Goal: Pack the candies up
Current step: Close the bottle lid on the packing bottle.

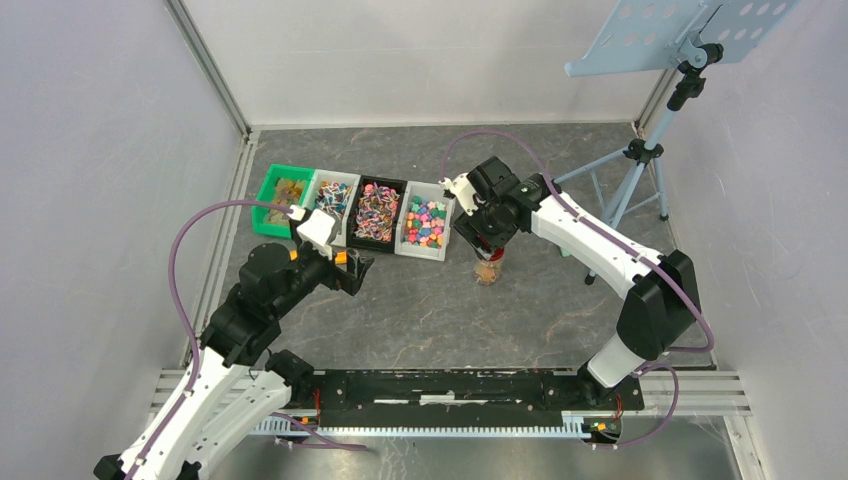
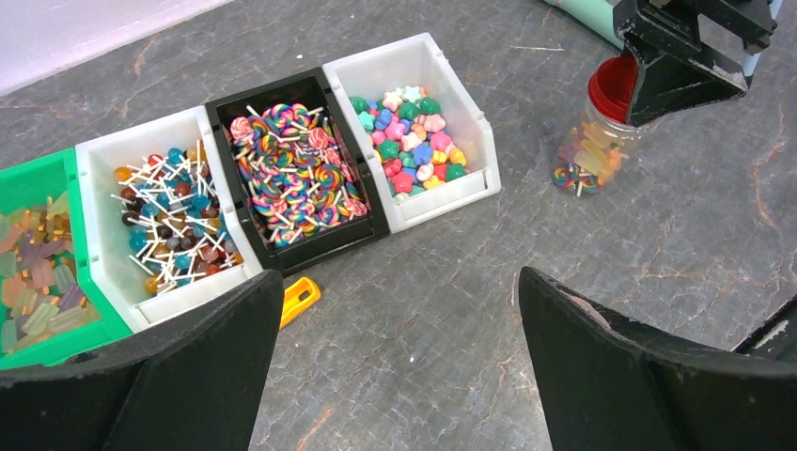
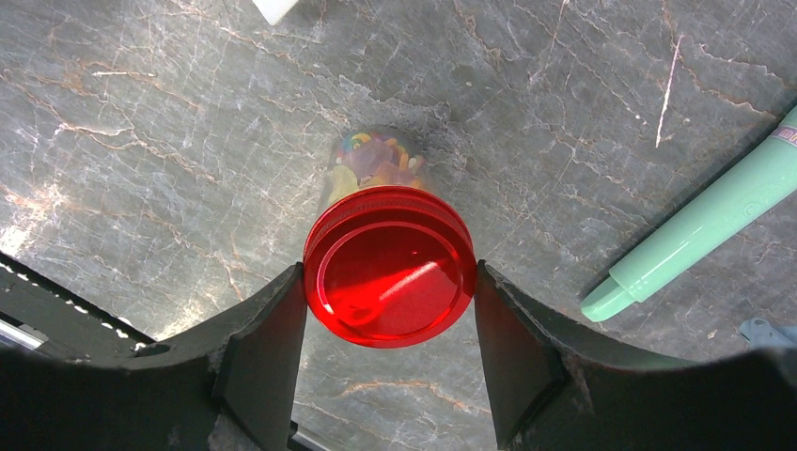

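Pinching red round plastic lid [image 3: 390,268] from both sides w/ right fingers [image 3: 258,357], straight from above. Right under lid, in upright clear jar [image 1: 488,268] on grey tabletop [image 3: 141,141]: tiny multicoloured candies [image 2: 578,164]. Farther off by plastic bins [image 2: 461,122]: left fingers [image 2: 188,376], spread wide, empty.

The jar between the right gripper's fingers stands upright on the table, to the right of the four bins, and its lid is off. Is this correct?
Not quite: the lid is on, not off. The right wrist view shows the red lid sitting on top of the jar, with the right gripper closed against both sides of it. The rest is right.
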{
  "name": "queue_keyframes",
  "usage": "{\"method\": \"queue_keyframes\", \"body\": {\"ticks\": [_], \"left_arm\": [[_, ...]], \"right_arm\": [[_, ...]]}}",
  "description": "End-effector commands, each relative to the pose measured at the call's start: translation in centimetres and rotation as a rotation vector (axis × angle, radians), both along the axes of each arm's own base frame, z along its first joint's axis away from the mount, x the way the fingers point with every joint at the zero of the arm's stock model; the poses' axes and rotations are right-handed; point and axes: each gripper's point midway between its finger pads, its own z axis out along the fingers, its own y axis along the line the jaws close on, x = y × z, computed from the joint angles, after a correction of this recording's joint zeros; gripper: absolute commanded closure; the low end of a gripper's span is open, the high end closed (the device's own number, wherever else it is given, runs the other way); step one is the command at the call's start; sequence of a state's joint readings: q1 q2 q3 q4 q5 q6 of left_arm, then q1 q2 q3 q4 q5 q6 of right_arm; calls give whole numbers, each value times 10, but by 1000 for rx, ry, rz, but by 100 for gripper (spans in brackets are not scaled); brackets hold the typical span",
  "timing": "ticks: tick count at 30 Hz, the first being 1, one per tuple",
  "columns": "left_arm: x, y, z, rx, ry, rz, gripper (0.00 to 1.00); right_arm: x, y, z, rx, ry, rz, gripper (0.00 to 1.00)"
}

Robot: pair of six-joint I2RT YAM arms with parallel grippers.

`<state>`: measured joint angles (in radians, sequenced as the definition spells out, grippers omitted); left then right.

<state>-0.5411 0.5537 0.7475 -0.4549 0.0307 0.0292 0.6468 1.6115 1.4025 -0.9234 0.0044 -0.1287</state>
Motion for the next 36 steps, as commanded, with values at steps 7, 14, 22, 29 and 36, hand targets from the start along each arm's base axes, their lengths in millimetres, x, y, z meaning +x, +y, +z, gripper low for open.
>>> {"method": "queue_keyframes", "body": {"ticks": [7,14,22,29,36], "left_arm": [[4,4,11,14,-63,12,0],[4,2,10,15,-56,5,0],[6,3,8,11,-49,17,0],[18,2,17,-144,-54,112,0],[17,-48,17,-282,103,-53,5]], "right_arm": [[1,-18,9,-71,-35,-21,52],[1,-10,0,-22,-46,-1,45],[7,-1,16,33,-89,-2,17],[16,6,51,123,-198,-9,2],[22,2,71,287,-389,-84,2]]}}
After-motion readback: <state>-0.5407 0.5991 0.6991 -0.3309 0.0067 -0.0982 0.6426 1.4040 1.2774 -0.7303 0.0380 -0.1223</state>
